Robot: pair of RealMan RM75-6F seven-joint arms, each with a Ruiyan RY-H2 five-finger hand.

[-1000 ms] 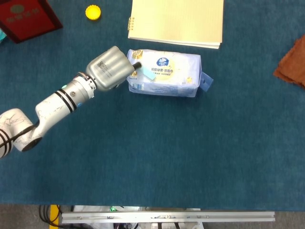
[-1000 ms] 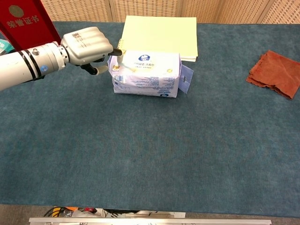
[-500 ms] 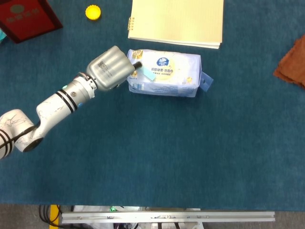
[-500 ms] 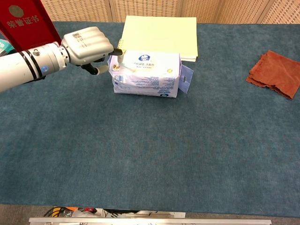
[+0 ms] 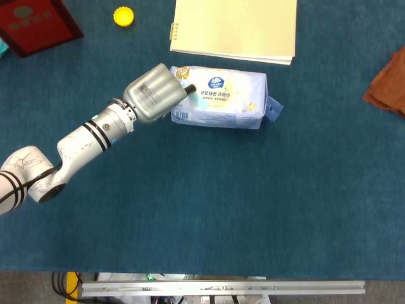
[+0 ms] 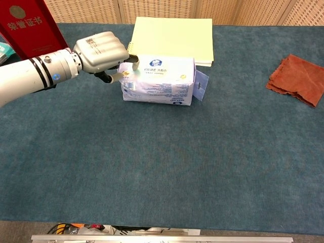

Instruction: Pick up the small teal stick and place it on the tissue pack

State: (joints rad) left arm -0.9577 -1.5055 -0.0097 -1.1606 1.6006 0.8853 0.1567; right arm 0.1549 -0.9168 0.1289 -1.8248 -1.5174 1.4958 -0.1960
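Observation:
The tissue pack [image 5: 221,98] lies on the blue tablecloth just in front of a notepad; the chest view shows the same tissue pack [image 6: 159,80]. My left hand [image 5: 155,94] reaches in from the left, its fingers curled over the pack's left top end. In the chest view the left hand [image 6: 101,50] has its fingers [image 6: 132,60] on top of the pack and its thumb against the pack's left side. The small teal stick is hidden under the curled fingers in both views. My right hand shows in neither view.
A yellow spiral notepad [image 5: 234,28] lies right behind the pack. A red booklet [image 5: 38,22] and a yellow bottle cap [image 5: 123,16] sit at the far left. A rust-coloured cloth [image 6: 296,78] lies at the right edge.
My left hand has moved a little to the right and further onto the pack's left end. The light teal strip seen at its fingertips earlier is now covered.

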